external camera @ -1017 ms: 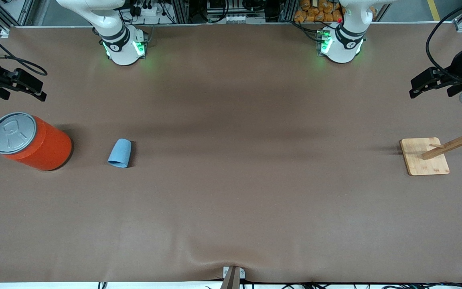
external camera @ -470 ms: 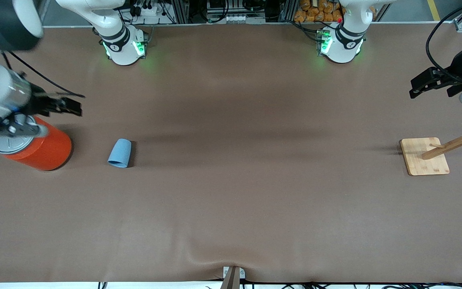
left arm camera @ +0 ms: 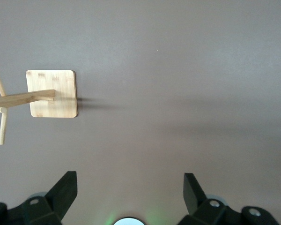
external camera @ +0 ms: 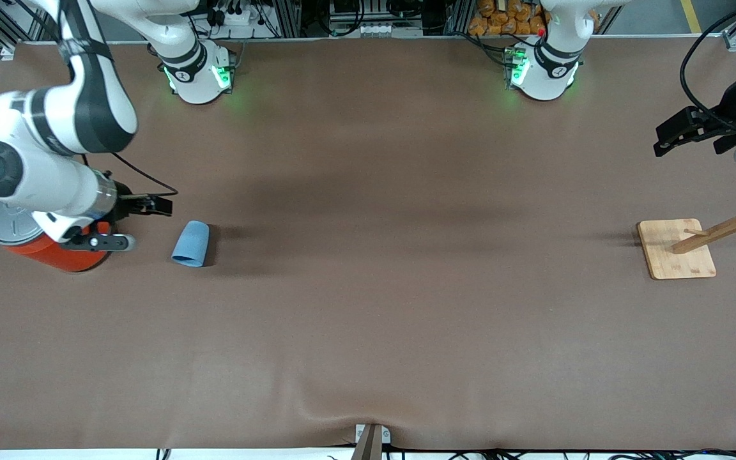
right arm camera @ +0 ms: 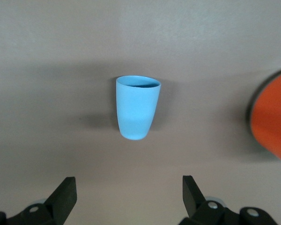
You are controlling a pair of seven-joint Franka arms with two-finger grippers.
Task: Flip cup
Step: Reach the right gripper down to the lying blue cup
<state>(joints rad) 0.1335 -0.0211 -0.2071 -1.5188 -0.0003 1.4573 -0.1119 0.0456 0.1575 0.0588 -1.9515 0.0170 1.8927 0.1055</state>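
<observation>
The light-blue cup (external camera: 190,243) lies on its side on the brown table, its mouth toward the front camera, beside the orange can (external camera: 64,250). In the right wrist view the cup (right arm camera: 136,107) shows ahead of the open, empty fingers, well apart from them. My right gripper (external camera: 153,206) hangs over the table between the can and the cup. It is also in the right wrist view (right arm camera: 129,192). My left gripper (external camera: 684,133) waits open and empty over the left arm's end of the table. It also shows in the left wrist view (left arm camera: 129,190).
The large orange can with a grey lid stands at the right arm's end, partly hidden by the right arm; its edge shows in the right wrist view (right arm camera: 274,117). A wooden peg rack on a square base (external camera: 674,250) stands at the left arm's end, and it shows in the left wrist view (left arm camera: 52,93).
My right arm has swung in from the table's edge, over the can, and brought its gripper close to the cup. The cup, can and left arm have not moved.
</observation>
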